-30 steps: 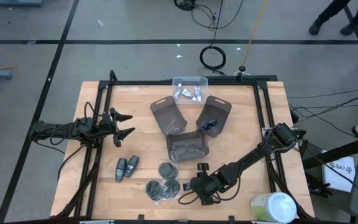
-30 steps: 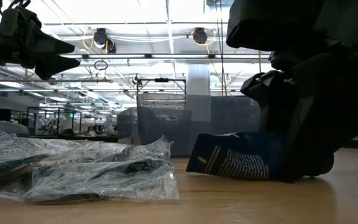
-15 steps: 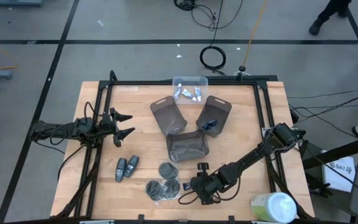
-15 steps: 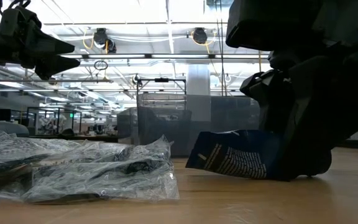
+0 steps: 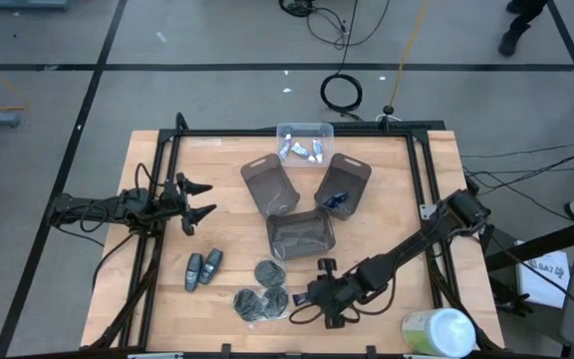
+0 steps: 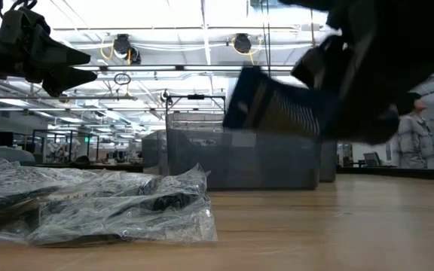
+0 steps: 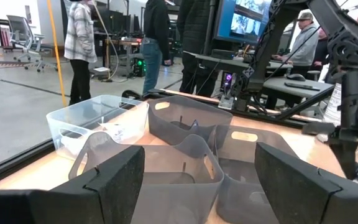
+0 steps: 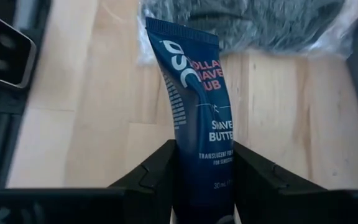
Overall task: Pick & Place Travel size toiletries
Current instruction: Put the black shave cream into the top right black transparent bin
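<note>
My right gripper (image 5: 305, 297) hangs over the table's near middle, shut on a dark-blue tube (image 8: 194, 93) printed "shave butter". In the low view the tube (image 6: 276, 105) is in the air. Dark-grey discs in clear wrap (image 5: 260, 295) lie flat just left of it, and two grey-blue oval sticks (image 5: 203, 268) lie farther left. My left gripper (image 5: 203, 200) waits open above the table's left side, pointing level at the trays. My right gripper pinches the tube's lower body (image 8: 202, 163) between its two fingers (image 8: 149, 175), one on each broad face. The fingers slant down from the table's right and lie along the tube. Its flat crimped end (image 8: 180, 30) sticks out past the fingertips. The tube is lifted clear of the table.
Three smoky-grey trays (image 5: 270, 185) (image 5: 344, 179) (image 5: 302, 234) stand mid-table; one holds a dark-blue item (image 5: 333, 200). A clear tray (image 5: 304, 143) with white tubes sits at the far edge. A big green-and-white container (image 5: 438, 332) stands at the near right corner. People stand beyond the table.
My right gripper has risen with the dark-blue tube. The tube's end rested on the table a second ago and now hangs well clear of it, still pointing out past the fingers.
</note>
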Robot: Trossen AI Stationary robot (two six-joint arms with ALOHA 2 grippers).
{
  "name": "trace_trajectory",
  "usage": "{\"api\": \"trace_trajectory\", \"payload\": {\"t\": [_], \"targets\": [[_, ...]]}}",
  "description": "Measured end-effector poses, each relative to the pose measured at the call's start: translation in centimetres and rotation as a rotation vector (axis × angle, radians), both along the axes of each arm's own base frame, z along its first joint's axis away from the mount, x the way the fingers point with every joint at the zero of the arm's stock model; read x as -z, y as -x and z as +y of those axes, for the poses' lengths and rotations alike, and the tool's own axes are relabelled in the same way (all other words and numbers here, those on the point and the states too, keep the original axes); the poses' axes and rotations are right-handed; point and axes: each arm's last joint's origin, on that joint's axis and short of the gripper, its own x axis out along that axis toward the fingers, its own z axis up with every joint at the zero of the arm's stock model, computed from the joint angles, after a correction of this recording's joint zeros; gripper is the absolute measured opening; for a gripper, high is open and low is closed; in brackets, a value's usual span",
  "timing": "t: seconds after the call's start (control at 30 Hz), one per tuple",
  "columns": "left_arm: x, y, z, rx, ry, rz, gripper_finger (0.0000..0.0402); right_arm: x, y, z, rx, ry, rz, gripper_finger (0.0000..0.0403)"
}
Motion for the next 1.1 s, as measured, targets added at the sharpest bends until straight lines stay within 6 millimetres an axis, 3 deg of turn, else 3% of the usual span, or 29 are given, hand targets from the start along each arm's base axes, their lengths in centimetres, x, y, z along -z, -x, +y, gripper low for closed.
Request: {"api": "trace_trajectory", "payload": {"t": [0.63,1.1], "targets": [[0.0,0.0,0.0,0.000,0.000,0.000,0.0296,-6.8,3.1,-2.6,-0.054,0.036,-0.041,0.0120],[0.0,0.0,0.0,0.000,0.000,0.000,0.0296,-10.6,4.5,-6.5,-0.097,0.116,-0.091,0.0120]]}}
